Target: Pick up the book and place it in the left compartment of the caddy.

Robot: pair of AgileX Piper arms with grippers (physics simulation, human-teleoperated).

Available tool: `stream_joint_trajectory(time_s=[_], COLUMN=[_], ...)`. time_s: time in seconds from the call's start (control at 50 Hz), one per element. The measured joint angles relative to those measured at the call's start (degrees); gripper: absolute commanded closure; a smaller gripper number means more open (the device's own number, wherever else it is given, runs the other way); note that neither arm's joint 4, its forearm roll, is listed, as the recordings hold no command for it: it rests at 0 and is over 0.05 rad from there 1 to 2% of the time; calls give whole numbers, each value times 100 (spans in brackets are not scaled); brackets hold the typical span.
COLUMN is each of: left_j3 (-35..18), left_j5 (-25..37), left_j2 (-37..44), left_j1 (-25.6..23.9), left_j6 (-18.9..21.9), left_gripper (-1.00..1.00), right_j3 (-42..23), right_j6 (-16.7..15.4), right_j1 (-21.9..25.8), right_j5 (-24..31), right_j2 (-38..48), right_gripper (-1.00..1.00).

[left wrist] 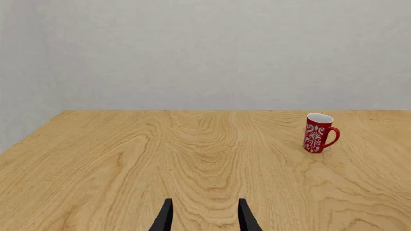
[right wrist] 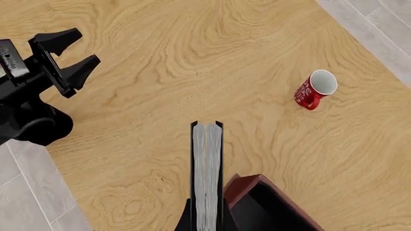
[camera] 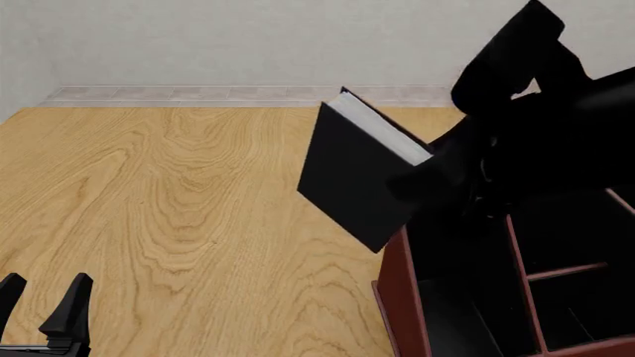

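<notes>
**Book's in the air, tilted over the caddy corner — mind the grip**

Your right gripper (right wrist: 205, 226) has the book (camera: 352, 175) pinched across its covers near one end, jaws closed flat on both faces as far as the right wrist view shows. It's hanging tilted, lower corner just outside the caddy (camera: 400, 297) by the far end of its left wall, not inside yet. The left compartment (camera: 462, 297) sits right under the arm.

Handling-wise: I'd guess it's a stiff, thick hardcover, so it won't flex, but it's probably heavy for a pinch that far off centre and could swing or pivot between the pads. Smooth covers may slip too. The bay is narrow, so you'll likely want the book turned to run along the bay before lowering.

Your left gripper (camera: 44, 309) is parked low, jaws apart, holding nothing. The mug (left wrist: 318, 132) is well away from everything.
</notes>
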Motion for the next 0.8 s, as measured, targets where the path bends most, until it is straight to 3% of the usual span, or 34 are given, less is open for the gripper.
stream_joint_trajectory(time_s=[0.3,0.58,0.8], left_j3=[0,0,0], left_j5=[0,0,0], left_j2=[0,0,0], left_j1=[0,0,0], left_j6=[0,0,0], left_gripper=[-100,-100,-100], right_j3=[31,350,761], right_j6=[111,198,452], right_j1=[-264,-793,-1193], right_j5=[159,206,209], right_j2=[-430,-968,-1402], right_gripper=[100,100,100])
